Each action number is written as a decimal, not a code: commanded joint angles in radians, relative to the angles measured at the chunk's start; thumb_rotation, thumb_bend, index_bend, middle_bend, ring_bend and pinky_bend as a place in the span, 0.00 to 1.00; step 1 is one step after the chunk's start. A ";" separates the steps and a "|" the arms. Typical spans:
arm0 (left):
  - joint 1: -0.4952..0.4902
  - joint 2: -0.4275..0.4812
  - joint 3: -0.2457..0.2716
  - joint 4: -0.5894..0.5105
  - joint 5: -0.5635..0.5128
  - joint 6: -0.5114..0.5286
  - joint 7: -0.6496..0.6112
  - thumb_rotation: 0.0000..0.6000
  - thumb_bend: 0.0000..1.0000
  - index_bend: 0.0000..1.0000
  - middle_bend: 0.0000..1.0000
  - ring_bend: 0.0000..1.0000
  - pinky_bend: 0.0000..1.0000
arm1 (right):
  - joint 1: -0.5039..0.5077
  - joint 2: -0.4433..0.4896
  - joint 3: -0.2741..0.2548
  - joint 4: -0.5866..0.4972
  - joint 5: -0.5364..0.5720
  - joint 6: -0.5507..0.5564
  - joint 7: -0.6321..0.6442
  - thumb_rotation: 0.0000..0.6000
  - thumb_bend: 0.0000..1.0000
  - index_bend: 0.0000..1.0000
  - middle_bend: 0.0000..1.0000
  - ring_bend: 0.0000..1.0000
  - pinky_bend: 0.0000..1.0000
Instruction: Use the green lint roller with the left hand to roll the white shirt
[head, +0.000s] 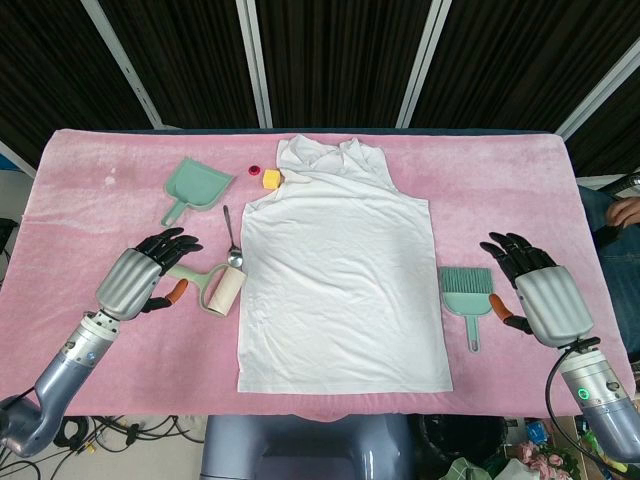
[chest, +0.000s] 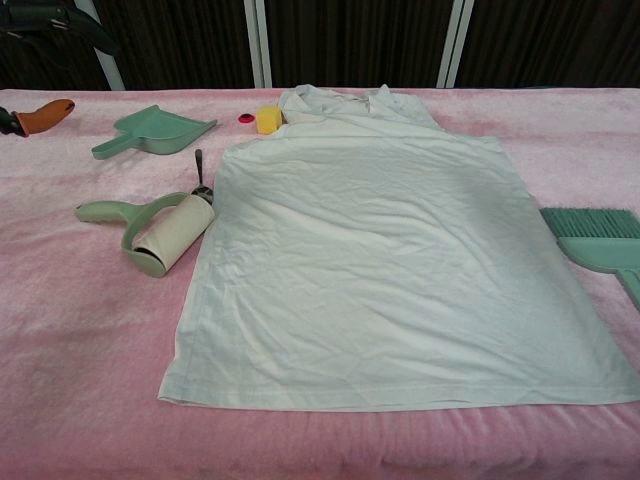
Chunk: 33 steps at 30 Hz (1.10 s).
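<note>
Two hands are over the pink tabletop (head: 90, 190), one at each side of the white shirt (head: 340, 280). The left hand (head: 145, 272) is above the handle of the green lint roller (head: 212, 288), with its dark fingers (head: 172, 243) stretched out and spread; it grips nothing, and it does not touch the handle. The roller lies flat on the tabletop, its paper roll just beside the left edge of the shirt, the handle pointing away from it. In the chest view the roll seems close to the shirt edge, perhaps touching it. The right hand (head: 535, 285) is also spread and holds nothing; it is near the green hand brush (head: 467, 295), which lies just beside the right edge of the shirt. The shirt is sleeveless and lies flat in the middle, collar toward the far side. A metal spoon (head: 232, 240) lies between the roller and a green dustpan (head: 195, 188). Near the collar are a yellow block (head: 270, 179) and a small red cap (head: 254, 170).
</note>
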 joint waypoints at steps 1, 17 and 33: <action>-0.001 -0.001 0.001 0.002 0.000 0.001 -0.001 1.00 0.44 0.21 0.21 0.10 0.27 | 0.001 -0.001 -0.001 -0.001 -0.002 0.001 -0.003 1.00 0.31 0.16 0.09 0.11 0.25; 0.001 -0.003 0.007 0.030 -0.001 0.030 -0.016 1.00 0.44 0.21 0.21 0.10 0.27 | 0.003 -0.009 0.001 -0.018 0.022 0.008 -0.032 1.00 0.31 0.15 0.09 0.11 0.25; 0.010 -0.010 0.019 0.064 0.012 0.069 -0.006 1.00 0.44 0.21 0.21 0.10 0.27 | -0.020 0.050 0.016 -0.119 0.065 0.054 -0.091 1.00 0.31 0.14 0.09 0.11 0.25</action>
